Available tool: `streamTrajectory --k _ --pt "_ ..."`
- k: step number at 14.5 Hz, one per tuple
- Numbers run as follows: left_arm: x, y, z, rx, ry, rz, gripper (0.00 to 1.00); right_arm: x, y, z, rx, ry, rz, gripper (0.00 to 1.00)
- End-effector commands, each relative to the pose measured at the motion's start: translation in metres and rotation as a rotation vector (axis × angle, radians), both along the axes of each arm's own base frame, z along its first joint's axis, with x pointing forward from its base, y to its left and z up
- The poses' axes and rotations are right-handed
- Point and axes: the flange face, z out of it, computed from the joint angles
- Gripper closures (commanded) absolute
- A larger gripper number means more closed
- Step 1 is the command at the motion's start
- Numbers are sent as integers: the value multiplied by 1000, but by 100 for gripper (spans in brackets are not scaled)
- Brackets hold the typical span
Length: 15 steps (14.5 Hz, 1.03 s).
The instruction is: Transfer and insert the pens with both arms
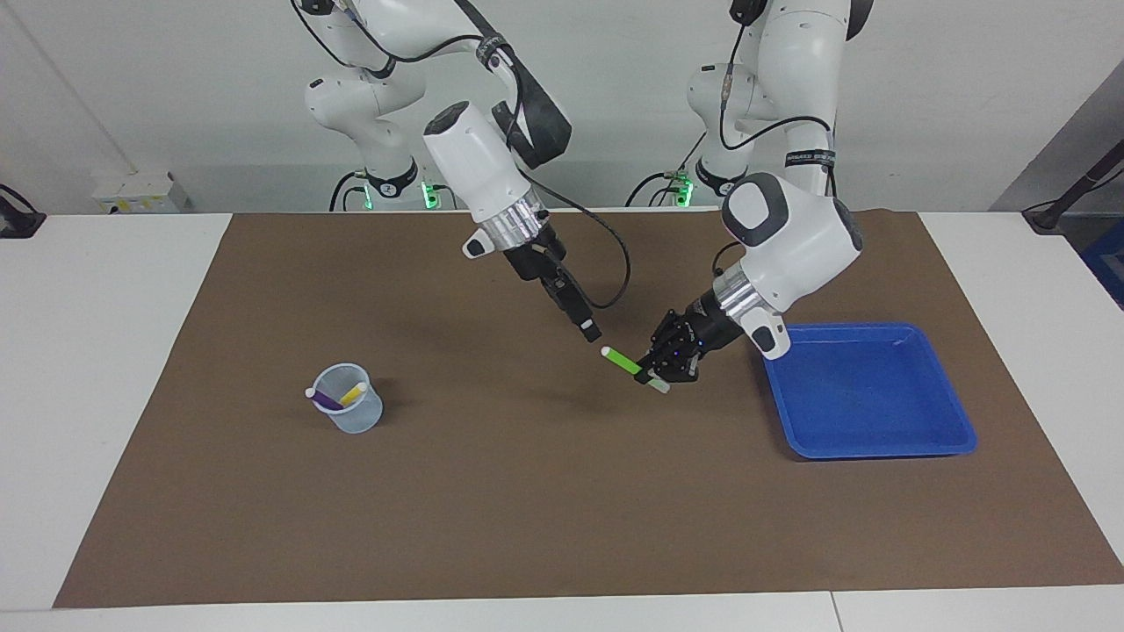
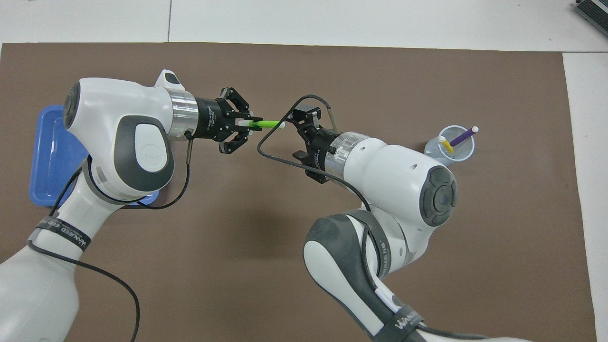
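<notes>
While up over the brown mat [image 1: 527,491] on the table [image 1: 105,369]: left gripper [image 1: 657,376] clamped on green pen [image 1: 623,359], pen tip toward right gripper [image 1: 590,333]. Right gripper just beside that tip, fingers cannot tell. Purple pen [image 1: 327,399], yellow pen [image 1: 353,393] in cup [image 1: 356,417], well apart. Blue tray [image 1: 878,439] near left gripper.

Black band on left arm [image 2: 61,235] reads "WANEED", right arm's band [image 2: 403,323] "WAN", rest unreadable
</notes>
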Motion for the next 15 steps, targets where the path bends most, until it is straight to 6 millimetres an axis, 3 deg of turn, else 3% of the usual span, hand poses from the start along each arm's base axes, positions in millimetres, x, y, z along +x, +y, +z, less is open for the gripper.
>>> streamTrajectory --k 1,3,10,13,15 --pt "-13 -16 0 -6 -1 -7 100 10 7 1 10 -20 2 16" --pt "-20 -27 0 -5 0 -22 100 11 5 0 -1 -32 18 17" --pt "-32 -30 23 -23 25 -68 100 13 2 -14 -30 -24 46 23" --pt "-38 -28 19 -15 35 -68 100 14 0 -14 -32 -19 45 43" --pt "-38 -27 16 -12 33 -64 100 14 -1 -14 -32 -19 44 71"
